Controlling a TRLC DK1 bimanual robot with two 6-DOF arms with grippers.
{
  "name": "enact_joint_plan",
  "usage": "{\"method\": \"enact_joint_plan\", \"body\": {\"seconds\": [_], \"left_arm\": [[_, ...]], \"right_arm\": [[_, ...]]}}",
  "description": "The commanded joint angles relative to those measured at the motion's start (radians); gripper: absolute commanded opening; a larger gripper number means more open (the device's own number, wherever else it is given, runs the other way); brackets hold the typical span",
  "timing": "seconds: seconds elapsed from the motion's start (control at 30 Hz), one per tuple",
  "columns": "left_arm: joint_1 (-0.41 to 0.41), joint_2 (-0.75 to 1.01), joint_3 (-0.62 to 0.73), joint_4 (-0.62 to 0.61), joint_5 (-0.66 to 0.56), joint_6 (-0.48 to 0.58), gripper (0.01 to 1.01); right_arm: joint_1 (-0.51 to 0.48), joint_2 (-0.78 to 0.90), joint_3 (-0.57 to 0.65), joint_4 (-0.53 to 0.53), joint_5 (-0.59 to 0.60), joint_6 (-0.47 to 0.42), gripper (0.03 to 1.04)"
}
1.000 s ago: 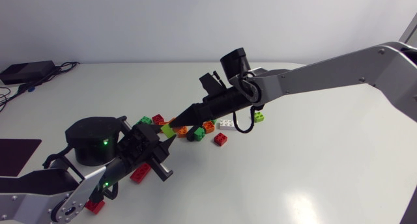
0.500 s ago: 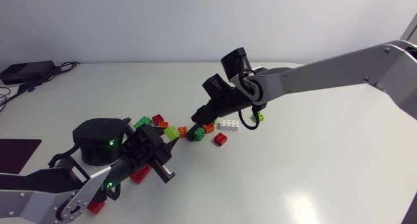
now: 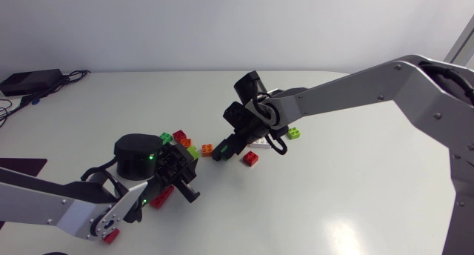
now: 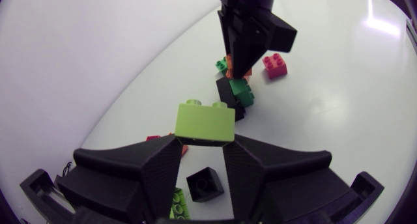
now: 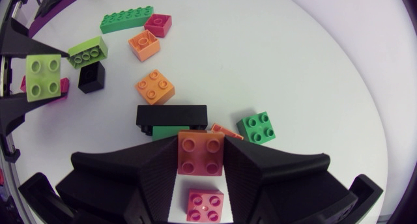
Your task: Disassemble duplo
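Note:
My left gripper [image 4: 203, 142] is shut on a lime-green brick [image 4: 205, 122], held clear of the table; from above this gripper [image 3: 188, 157] is left of the brick pile. My right gripper [image 5: 201, 161] is shut on an orange brick [image 5: 201, 151] and points down at the pile [image 3: 224, 146]. Just ahead of its fingers lies a long black brick [image 5: 171, 114] stacked on a green one. The lime brick [image 5: 43, 77] in the left fingers also shows in the right wrist view. The two grippers are a short way apart.
Loose bricks lie around: a green brick [image 5: 260, 127], two orange ones [image 5: 155, 86], a long green one [image 5: 125, 19], a red one [image 3: 251, 159], a white one [image 3: 259, 141], and a lime one [image 3: 295, 133]. More red bricks [image 3: 159, 198] lie by the left arm.
The grippers met at one lime-and-orange piece; now they are apart, the left keeping the lime brick, the right the orange. The right gripper drew back right and tilted down over the pile.

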Motion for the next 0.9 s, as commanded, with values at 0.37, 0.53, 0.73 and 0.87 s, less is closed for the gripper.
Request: {"method": "enact_joint_plan", "body": {"seconds": [0.37, 0.53, 0.73, 0.87], "left_arm": [[-0.022, 0.063, 0.035, 0.010, -0.059, 0.048, 0.644], [-0.020, 0.061, 0.037, 0.012, -0.067, 0.045, 0.690], [-0.003, 0.038, 0.038, 0.018, -0.087, 0.031, 0.857], [0.035, -0.029, 0.033, 0.029, -0.094, -0.005, 0.918]], "right_arm": [[0.015, 0.037, 0.025, -0.022, 0.061, -0.039, 0.91], [0.021, 0.041, 0.025, -0.022, 0.084, -0.043, 0.97], [-0.016, -0.010, 0.007, 0.016, 0.084, 0.004, 0.99], [-0.071, -0.067, -0.024, 0.079, 0.095, 0.036, 0.99]]}}
